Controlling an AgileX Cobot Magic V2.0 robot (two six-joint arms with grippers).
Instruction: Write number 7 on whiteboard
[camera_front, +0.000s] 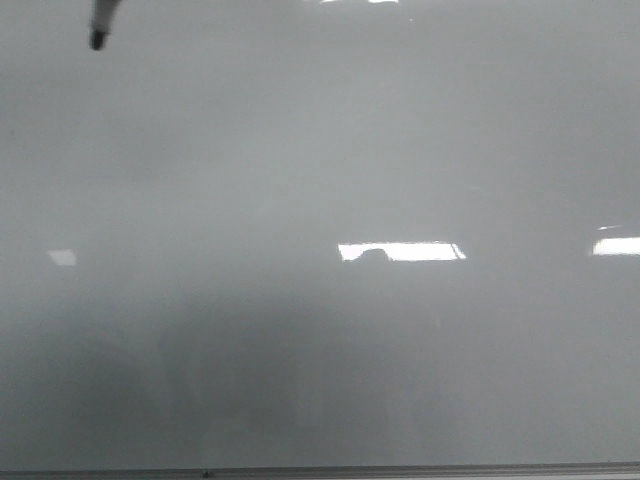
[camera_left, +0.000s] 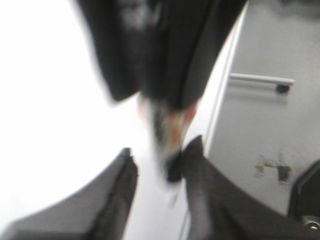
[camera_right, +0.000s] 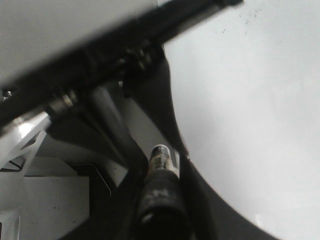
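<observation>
From the front camera I judge we are at the very start: the whiteboard (camera_front: 320, 200) fills the view, glossy and grey-white, and I see no black strokes on it anywhere, only bright light reflections. So the number 7 is not yet written. The board's thin grey frame edge runs along the bottom of that view.

A marker (camera_front: 103, 22) pokes in at the upper left of the front view, dark tip pointing down. I cannot tell whether the tip touches the surface or sits just off it.

On the left wrist view, my left hand (camera_left: 160, 167) is open around the marker (camera_left: 167, 135); the blurred barrel sits loosely between the two dark fingers (camera_left: 107, 200), with the white board behind and its frame edge just beside.

The right wrist view is murkier. The right hand (camera_right: 162, 165) seems to have a dark cylindrical object (camera_right: 161, 190) lying between its fingers, but I cannot tell whether it is truly clamped.

Next, as I read it, the left hand should close again up in the air by the marker, before any writing.
</observation>
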